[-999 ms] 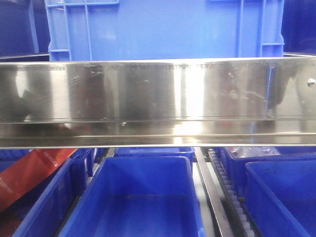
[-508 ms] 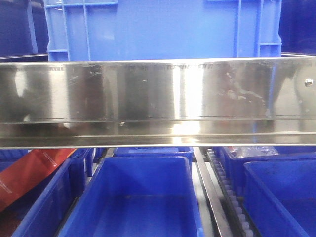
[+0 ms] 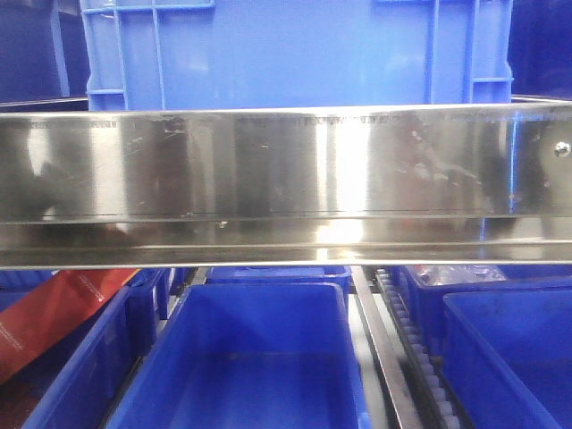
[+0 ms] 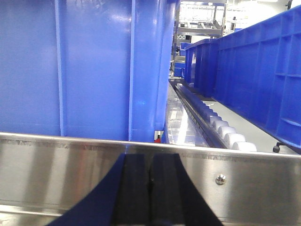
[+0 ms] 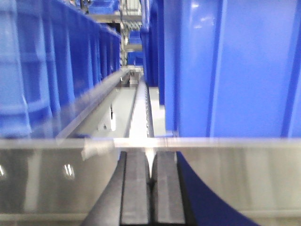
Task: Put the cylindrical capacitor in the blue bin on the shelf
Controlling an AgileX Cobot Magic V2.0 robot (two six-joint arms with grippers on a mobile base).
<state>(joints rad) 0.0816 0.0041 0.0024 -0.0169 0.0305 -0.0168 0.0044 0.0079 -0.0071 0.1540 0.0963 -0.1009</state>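
The cylindrical capacitor is out of view in every frame. The shelf's shiny steel front rail point(image 3: 286, 170) runs across the front view. A large blue bin point(image 3: 295, 54) stands on the level above it, and an empty blue bin point(image 3: 259, 357) sits below. In the left wrist view, my left gripper point(image 4: 150, 162) is shut with nothing in it, just in front of the rail point(image 4: 56, 169) and below a blue bin wall point(image 4: 94, 66). In the blurred right wrist view, my right gripper point(image 5: 151, 162) is shut and empty, facing the rail point(image 5: 47, 179) beside a blue bin point(image 5: 225, 66).
A red package point(image 3: 54, 317) lies in the lower left bin. White roller tracks point(image 3: 420, 366) separate the lower bins, with another blue bin point(image 3: 509, 357) at the right. On the upper level, rollers point(image 4: 221, 129) run between the bins, next to a long blue bin point(image 4: 254, 80).
The front view shifted slightly to one side and back. Nothing else has visibly changed.
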